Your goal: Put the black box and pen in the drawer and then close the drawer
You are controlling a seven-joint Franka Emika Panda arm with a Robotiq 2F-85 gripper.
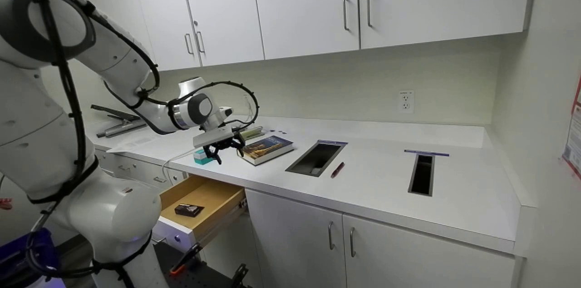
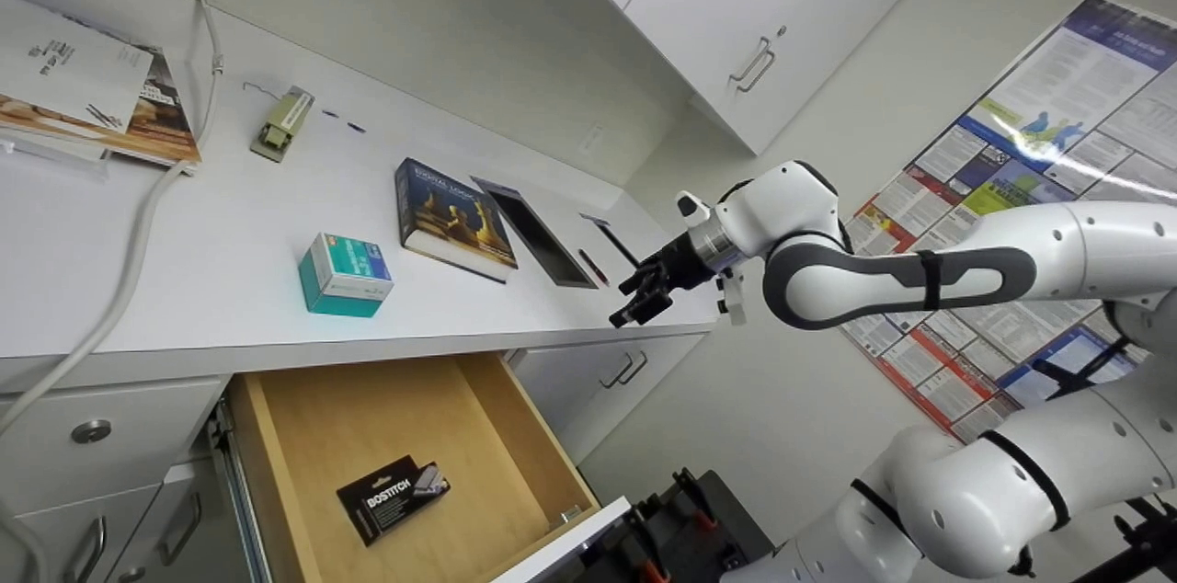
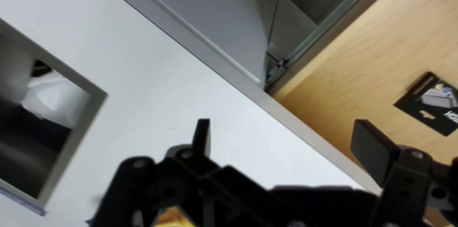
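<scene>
The drawer (image 1: 217,190) is pulled out below the counter, its wooden inside facing up in both exterior views. On its floor lies the black box (image 2: 391,498), whose near end also shows in the wrist view as a dark card package (image 3: 433,107). A dark red pen (image 1: 337,170) rests on the counter beside the larger cut-out, away from the gripper. My gripper (image 3: 282,126) is open above the counter's front edge, with nothing between its fingers. From the wrist, one finger (image 3: 202,135) appears over the white counter and the opposite one over the drawer.
A thick book (image 2: 457,220) and a teal-and-white box (image 2: 345,275) sit on the counter near the drawer. Two cut-outs, a wide one (image 1: 316,159) and a narrow one (image 1: 422,174), pierce the countertop. A white cable (image 2: 138,243) runs across it. Black clamps (image 1: 186,258) stand near the drawer front.
</scene>
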